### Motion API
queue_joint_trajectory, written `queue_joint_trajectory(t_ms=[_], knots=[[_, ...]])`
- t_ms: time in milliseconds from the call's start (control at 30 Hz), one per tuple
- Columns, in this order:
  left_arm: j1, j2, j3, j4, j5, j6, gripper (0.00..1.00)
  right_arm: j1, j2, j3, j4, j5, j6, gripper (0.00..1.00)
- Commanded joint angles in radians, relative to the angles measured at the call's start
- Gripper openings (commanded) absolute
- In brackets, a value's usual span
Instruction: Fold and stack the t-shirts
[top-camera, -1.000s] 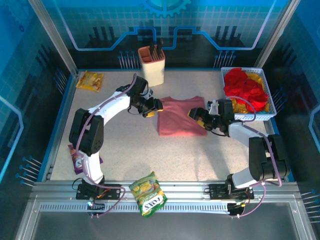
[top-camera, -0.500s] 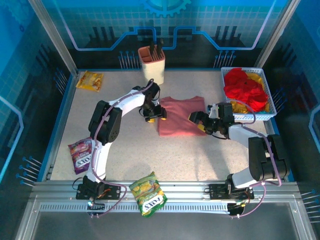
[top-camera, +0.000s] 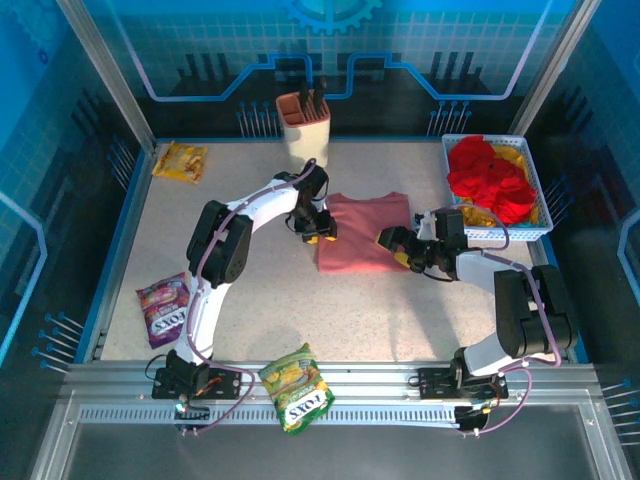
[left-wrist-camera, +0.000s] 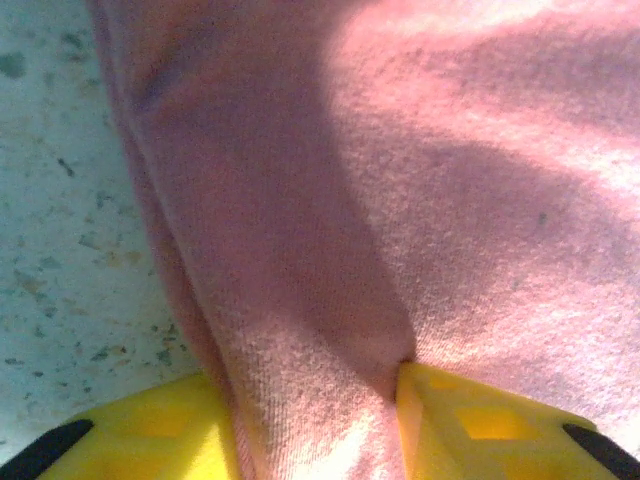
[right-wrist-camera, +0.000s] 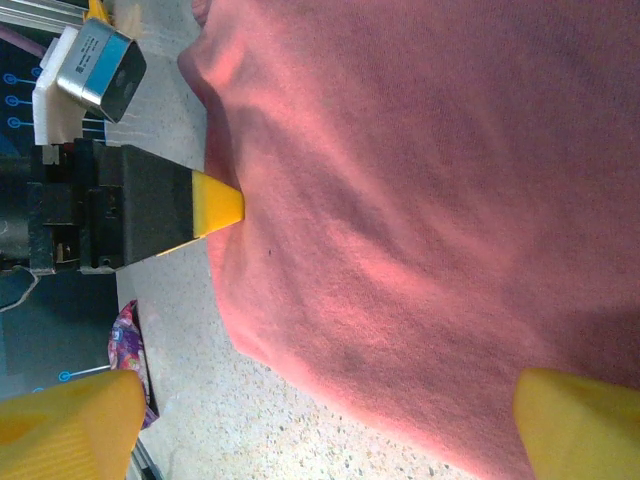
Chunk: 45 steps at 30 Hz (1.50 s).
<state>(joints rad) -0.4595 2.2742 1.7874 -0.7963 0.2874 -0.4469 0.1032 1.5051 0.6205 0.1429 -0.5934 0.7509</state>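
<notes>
Soft knit salmon-pink t-shirt (top-camera: 362, 233) lies folded, roughly rectangular.

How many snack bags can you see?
3: a yellow bag in the far left corner, a purple bag by the left edge, a green bag at the near edge. More might be hidden.

Left wrist view: pink t-shirt (left-wrist-camera: 450, 200) runs off top, right, bottom edges; left pincer (left-wrist-camera: 315, 410) fingers (left-wrist-camera: 480, 425) cropped at bottom. Right wrist view: right pincer (right-wrist-camera: 322, 420) fingertips (right-wrist-camera: 575, 420) cropped in lower corners. Top view: heaped red and yellow t-shirts (top-camera: 488, 175), count untellable.
</notes>
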Motion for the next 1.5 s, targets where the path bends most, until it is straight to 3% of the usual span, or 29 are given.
queue_joint_trajectory(t_ms=[0,167,333,733,933,1167,1467], knots=[[-0.009,0.028,0.046,-0.054,0.009,0.022,0.28,-0.02,-0.011,-0.009,0.017,-0.019,0.002,0.95],[0.003,0.023,0.094,-0.15,-0.046,0.061,0.0,-0.026,-0.036,0.001,-0.005,-0.021,-0.003,0.95],[0.05,-0.043,0.068,-0.212,-0.144,0.108,0.0,-0.037,-0.069,0.002,-0.044,-0.023,-0.017,0.95],[0.192,-0.246,-0.069,-0.367,-0.539,0.211,0.0,-0.044,-0.137,-0.011,-0.078,-0.028,-0.015,0.95],[0.267,-0.297,-0.149,-0.397,-0.626,0.255,0.0,-0.044,-0.173,-0.043,-0.074,-0.034,-0.013,0.95],[0.397,-0.327,-0.209,-0.36,-0.784,0.316,0.0,-0.042,-0.202,-0.082,-0.04,-0.047,-0.001,0.95],[0.44,-0.326,-0.233,-0.261,-0.984,0.361,0.0,-0.043,-0.231,-0.071,-0.083,-0.067,-0.029,0.95]])
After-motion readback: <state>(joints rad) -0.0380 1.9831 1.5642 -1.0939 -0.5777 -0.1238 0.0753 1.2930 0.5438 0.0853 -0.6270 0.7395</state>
